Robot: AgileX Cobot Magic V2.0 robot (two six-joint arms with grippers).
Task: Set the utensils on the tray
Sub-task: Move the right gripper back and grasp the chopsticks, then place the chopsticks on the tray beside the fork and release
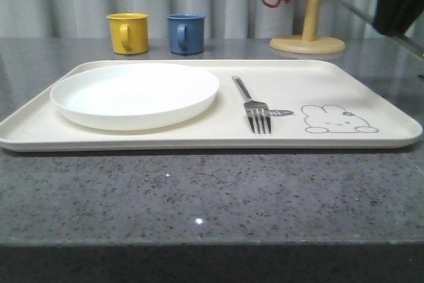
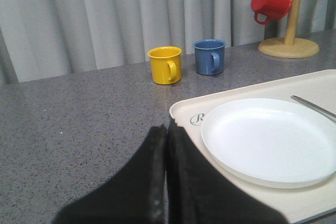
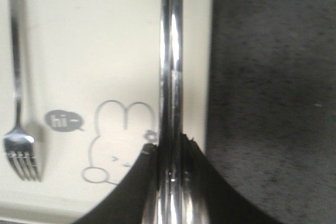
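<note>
- Your right gripper is clamped on a shiny metal utensil (chopsticks, probably), held over the tray near its rabbit drawing, likely so it lands clear of the fork.
- The fork already lies on the tray beside the plate.
- Your left gripper is pressed together, empty, near the tray's corner.

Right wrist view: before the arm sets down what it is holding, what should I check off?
1. Right gripper shut on a shiny metal utensil: ok.
2. Which utensil it is: chopsticks, probably.
3. Utensil above the tray, near its edge by the rabbit drawing: ok.
4. Clear of the fork: ok.
5. Plate away from the drop spot: ok.
6. Left gripper shut, out of the way: ok.
</note>
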